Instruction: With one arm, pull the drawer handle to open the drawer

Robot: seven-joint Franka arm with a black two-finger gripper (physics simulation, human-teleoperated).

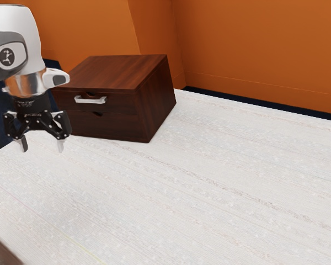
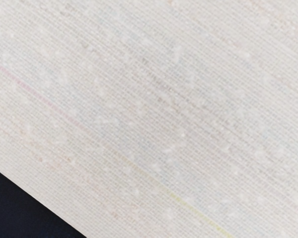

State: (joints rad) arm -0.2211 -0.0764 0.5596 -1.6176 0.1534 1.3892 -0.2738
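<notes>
The drawer [image 1: 96,103] is the upper one in a dark brown wooden chest [image 1: 121,74] that stands on the far part of the bench [image 1: 209,182], toward the exterior view's left. Its front looks level with the face of the chest, and a pale bar handle [image 1: 90,100] lies across it. At the far left of the exterior view the white arm [image 1: 14,49] comes down from above, and its black claw [image 1: 42,147] hangs with the fingers pointing down at the bench. The fingers are spread wide with nothing between them. The claw is to the left of the handle and lower than it, on the near side of the chest, and touches neither. Below the drawer is a second drawer front [image 1: 107,124] with a small notch at its top edge. To the right of the chest the pale, finely grained bench runs bare toward the near side and the right. An orange wall [image 1: 254,44] rises behind it. In the wrist view, the same pale bench top [image 2: 164,99] lies under the hand, with its edge crossing one corner and a dark floor [image 2: 20,213] beyond it.
</notes>
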